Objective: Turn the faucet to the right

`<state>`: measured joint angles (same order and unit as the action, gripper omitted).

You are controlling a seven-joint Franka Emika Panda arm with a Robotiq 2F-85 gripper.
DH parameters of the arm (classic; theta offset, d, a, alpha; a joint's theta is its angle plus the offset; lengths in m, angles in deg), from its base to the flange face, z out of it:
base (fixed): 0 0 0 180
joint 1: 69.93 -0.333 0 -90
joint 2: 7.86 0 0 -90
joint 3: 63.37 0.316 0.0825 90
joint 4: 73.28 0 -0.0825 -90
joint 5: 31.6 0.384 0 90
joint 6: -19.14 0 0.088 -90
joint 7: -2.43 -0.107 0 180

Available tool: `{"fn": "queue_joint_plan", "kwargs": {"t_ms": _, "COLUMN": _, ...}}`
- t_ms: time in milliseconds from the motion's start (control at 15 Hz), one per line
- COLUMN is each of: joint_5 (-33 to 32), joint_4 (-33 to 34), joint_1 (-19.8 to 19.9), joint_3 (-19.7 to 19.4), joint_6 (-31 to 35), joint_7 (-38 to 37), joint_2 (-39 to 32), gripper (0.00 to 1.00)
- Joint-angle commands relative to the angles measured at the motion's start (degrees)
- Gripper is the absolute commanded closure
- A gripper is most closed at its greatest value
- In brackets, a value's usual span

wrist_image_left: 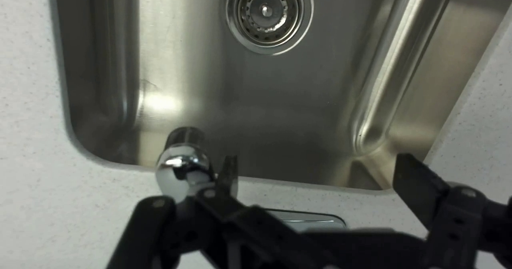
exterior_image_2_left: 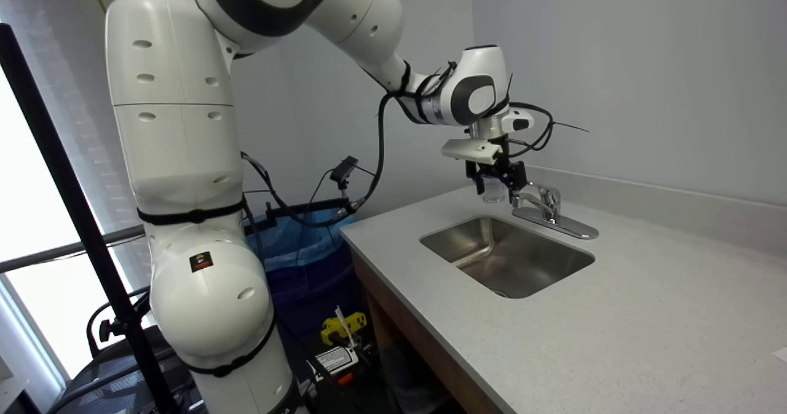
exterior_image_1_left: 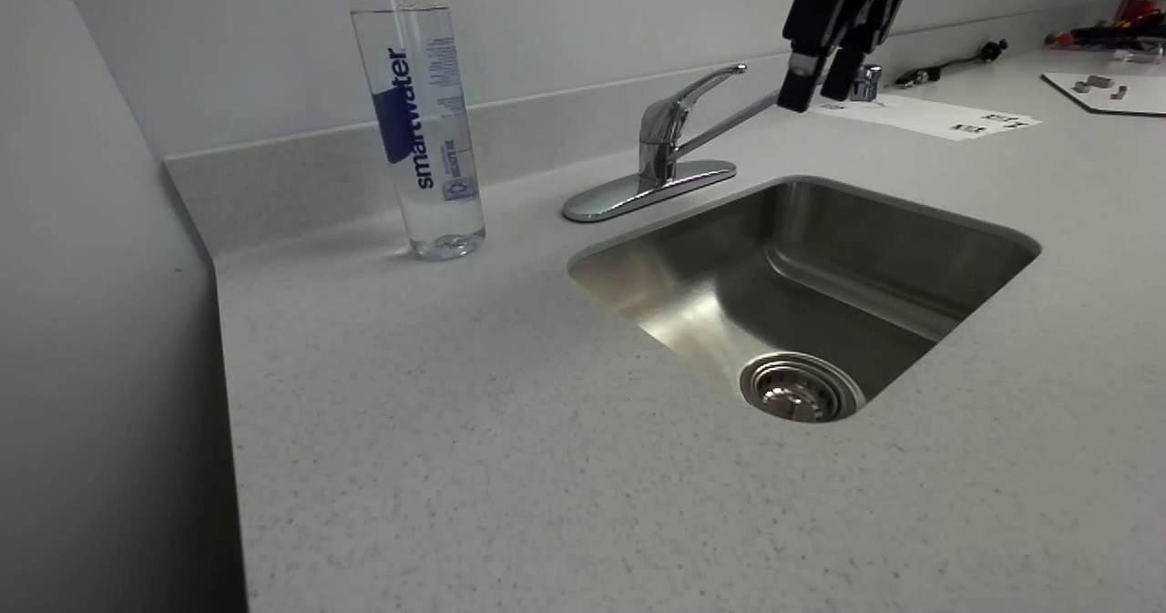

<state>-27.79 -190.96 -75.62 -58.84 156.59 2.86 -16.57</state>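
The chrome faucet (exterior_image_1_left: 658, 144) stands behind the sink, with its lever pointing up at a slant. Its slim spout runs out from the body, partly hidden by my gripper (exterior_image_1_left: 818, 89) in that exterior view. The faucet also shows in an exterior view (exterior_image_2_left: 550, 205), with the spout end beside one fingertip of my gripper (exterior_image_2_left: 497, 194). In the wrist view my gripper (wrist_image_left: 318, 165) is open with nothing between its fingers. The rounded spout end of the faucet (wrist_image_left: 180, 161) lies just outside the left finger. I cannot tell whether they touch. The faucet's lever is hidden in the wrist view.
The steel sink (exterior_image_1_left: 911, 290) lies in front of the faucet. A tall clear water bottle (exterior_image_1_left: 424, 139) stands beside the faucet's base, near the counter end. Papers (exterior_image_1_left: 938, 119), a black cable (exterior_image_1_left: 956, 64) and a white board (exterior_image_1_left: 1116, 94) lie farther along. A backsplash (exterior_image_2_left: 676, 199) runs behind.
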Motion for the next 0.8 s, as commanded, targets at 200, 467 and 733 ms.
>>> {"fn": "queue_joint_plan", "kwargs": {"t_ms": 200, "joint_5": -1.85, "joint_4": 0.37, "joint_1": 2.12, "joint_3": -2.18, "joint_6": -0.6, "joint_7": -0.54, "joint_2": -0.22, "gripper": 0.0}}
{"fn": "queue_joint_plan", "kwargs": {"t_ms": 467, "joint_5": -1.49, "joint_4": 2.96, "joint_1": 2.6, "joint_3": -2.94, "joint_6": -0.05, "joint_7": -1.89, "joint_2": -1.99, "gripper": 0.0}}
{"fn": "queue_joint_plan", "kwargs": {"t_ms": 733, "joint_5": -1.08, "joint_4": 6.32, "joint_1": 2.87, "joint_3": -3.33, "joint_6": 1.38, "joint_7": -3.51, "joint_2": -4.54, "gripper": 0.0}}
